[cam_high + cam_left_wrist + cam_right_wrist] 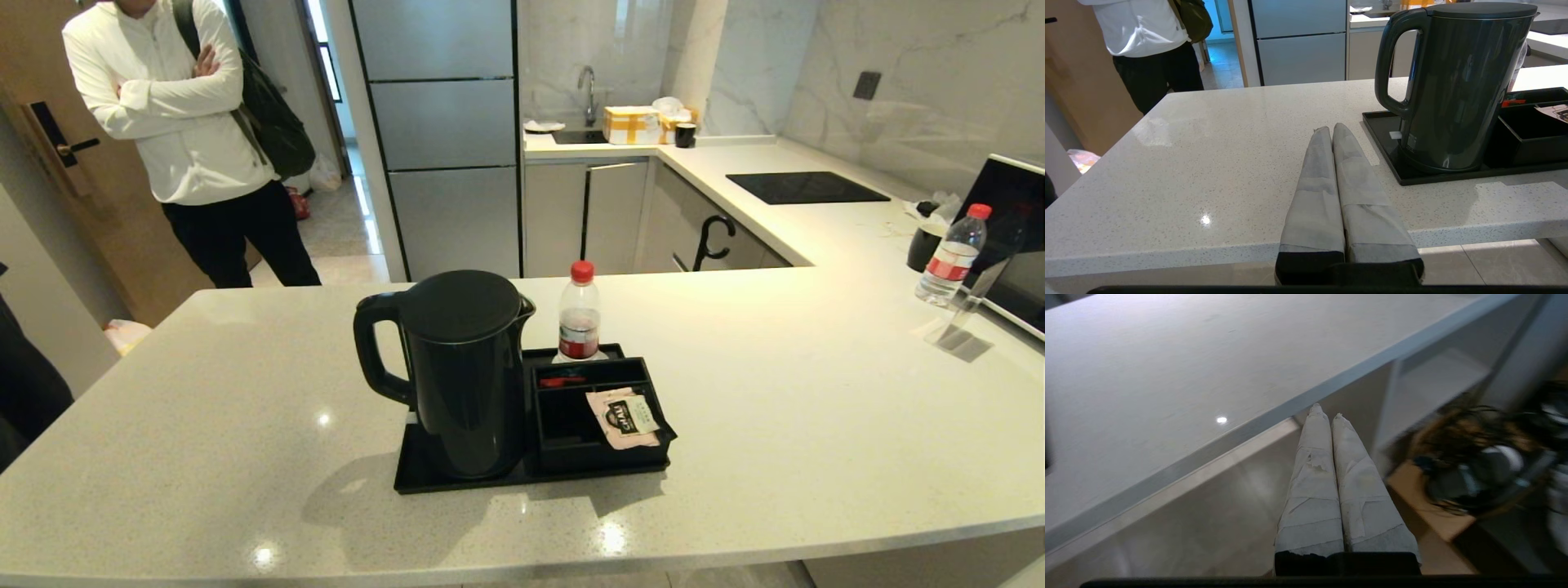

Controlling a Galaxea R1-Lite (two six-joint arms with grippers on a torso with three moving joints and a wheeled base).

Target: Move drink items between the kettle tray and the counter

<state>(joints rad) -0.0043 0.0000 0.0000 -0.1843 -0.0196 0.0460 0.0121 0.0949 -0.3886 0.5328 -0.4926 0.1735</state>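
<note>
The right gripper (1327,412), its tape-wrapped fingers pressed together on nothing, hangs off the rounded edge of the counter (1167,375), over the floor. The left gripper (1329,130), closed and empty, sits level at the counter's near edge, pointing at the tray's corner. The matte-black kettle (464,371) stands upright on the flat black tray (424,474). The beige sachet (624,418) lies on the organiser box (571,433). Broad speckled stone lies open either side.

Left claw (1331,130) and right claw (1327,412) both closed, empty, held well above counter height.
</note>
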